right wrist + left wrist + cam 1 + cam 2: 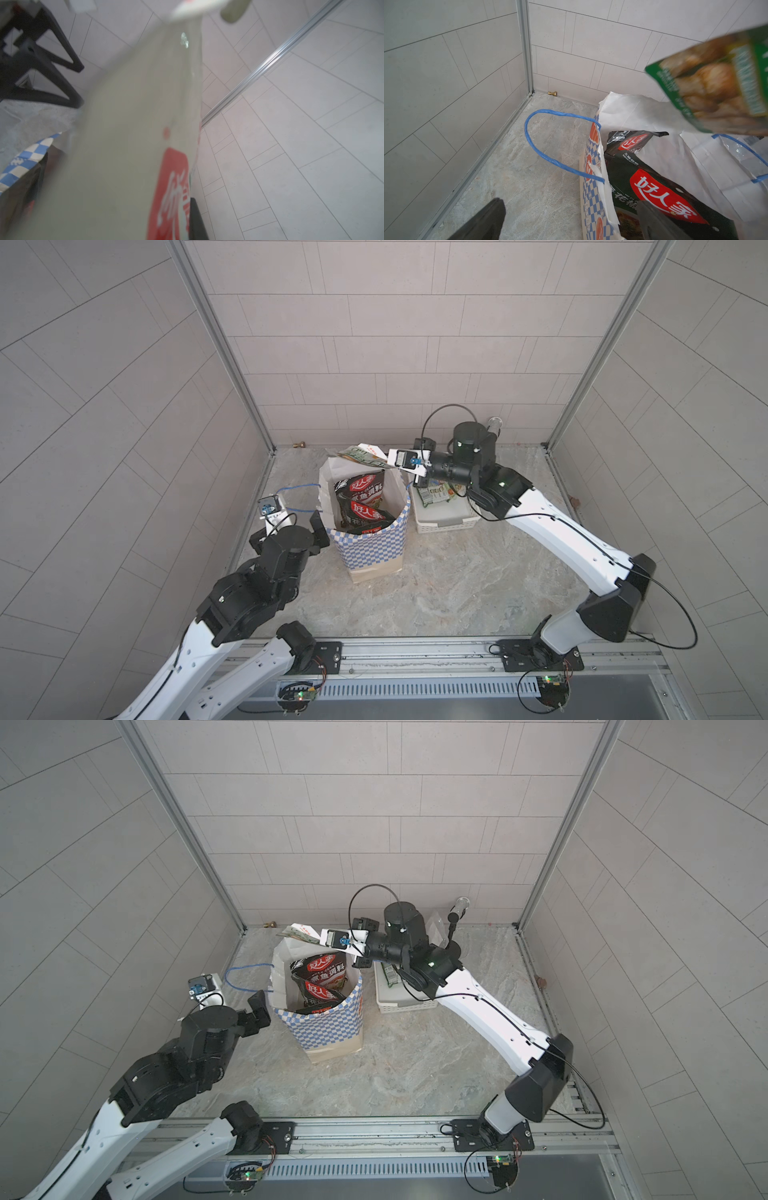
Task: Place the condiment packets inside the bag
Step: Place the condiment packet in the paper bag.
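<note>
Packet [124, 145] blurred — red label [172, 187] seemingly unreadable.

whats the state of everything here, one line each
bag, upright, mouth open
black packets, inside bag
green packet, held above bag
basket, upright, packet inside, not yet bagged
left gripper, open, at bag's side
right gripper, shut on green packet

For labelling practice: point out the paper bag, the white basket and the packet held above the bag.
paper bag [370, 549], in a top view, on its checked side.
white basket [444, 526], in a top view, on its front wall.
held packet [359, 458], in a top view, on its printed face.
</note>
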Available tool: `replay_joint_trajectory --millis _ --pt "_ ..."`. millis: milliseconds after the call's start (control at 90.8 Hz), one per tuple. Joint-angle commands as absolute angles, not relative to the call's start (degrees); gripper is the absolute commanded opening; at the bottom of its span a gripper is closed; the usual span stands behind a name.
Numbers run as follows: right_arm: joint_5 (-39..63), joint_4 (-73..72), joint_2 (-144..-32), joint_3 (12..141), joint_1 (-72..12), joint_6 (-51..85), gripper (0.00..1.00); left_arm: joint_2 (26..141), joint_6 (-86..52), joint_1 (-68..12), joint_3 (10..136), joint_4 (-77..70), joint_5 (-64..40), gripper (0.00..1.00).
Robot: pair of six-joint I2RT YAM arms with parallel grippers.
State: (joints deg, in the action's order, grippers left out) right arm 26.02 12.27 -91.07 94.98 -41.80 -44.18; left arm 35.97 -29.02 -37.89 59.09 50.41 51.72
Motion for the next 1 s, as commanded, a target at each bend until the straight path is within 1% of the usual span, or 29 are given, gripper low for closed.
replay_joint_trajectory --millis 0,132,341,539,671,991 --pt "29.07 4.61 -91.69 97.5 -41.25 -50.43 0.0 33.89 -30.93 -35.92 57.5 51.17 49.55 1.0" --pt "29.02 2.82 -96.17 99.48 -40.7 -53.04 0.0 31.93 -30.76 -35.38 54.78 49.42 48.99 0.99" --pt "26.44 3.48 -99.78 100.38 -40.5 -65.13 0.0 31.46 -30.32 -35.4 52.88 48.6 48.0 0.98" --pt "24.63 12.57 -102.86 104.17 -39.47 -72.62 0.0 31.11 -29.58 -35.38 51.85 47.27 48.08 0.98" --pt "25.55 16.17 -103.83 103.9 -39.46 -74.47 0.0 31.54 -29.24 -35.27 51.45 46.09 47.98 0.97" --pt "24.49 15.22 -107.99 104.98 -39.43 -74.75 0.0 31.93 -28.07 -35.32 52.01 45.54 47.03 0.97"
